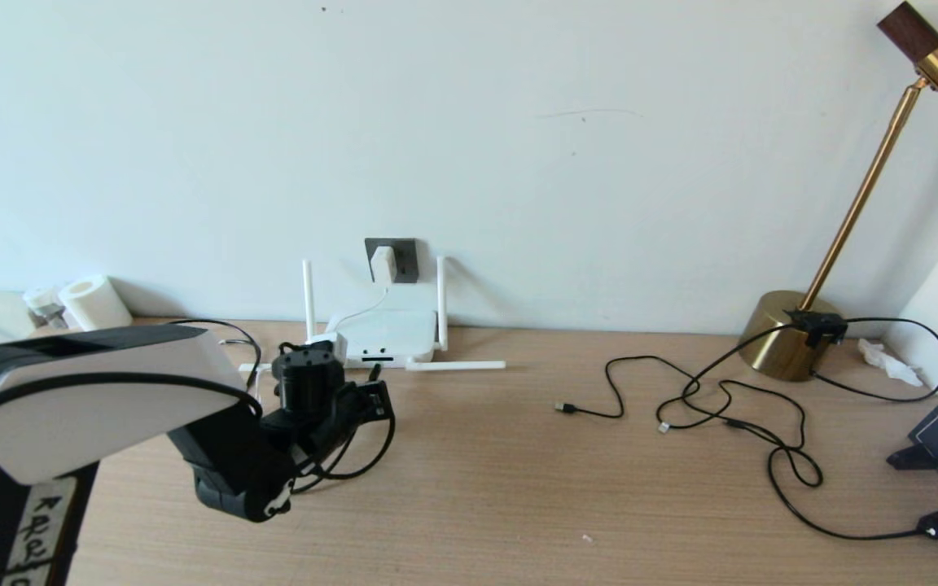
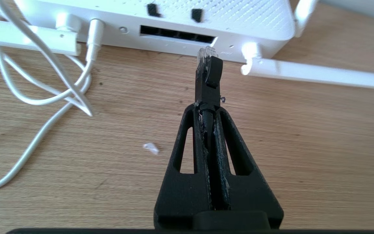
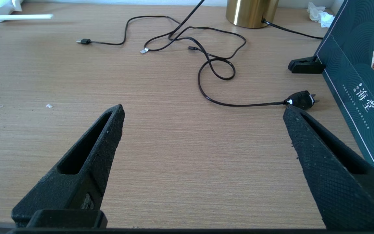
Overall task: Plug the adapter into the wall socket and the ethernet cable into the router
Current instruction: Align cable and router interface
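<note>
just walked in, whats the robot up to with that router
The left gripper is shut on the ethernet cable, holding its clear-tipped plug just short of the router port slot, not yet inserted. The adapter already sits in the wall socket. The right gripper hangs open over the desk, idle.

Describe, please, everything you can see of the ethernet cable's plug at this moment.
The ethernet cable ends in a small black plug with a clear tip. The left gripper is shut on it just behind the plug, and the cable runs back between the fingers. The plug is held above the wooden table, pointing at the right end of the dark port slot on the router. The tip is near the slot, not yet inserted.
</note>
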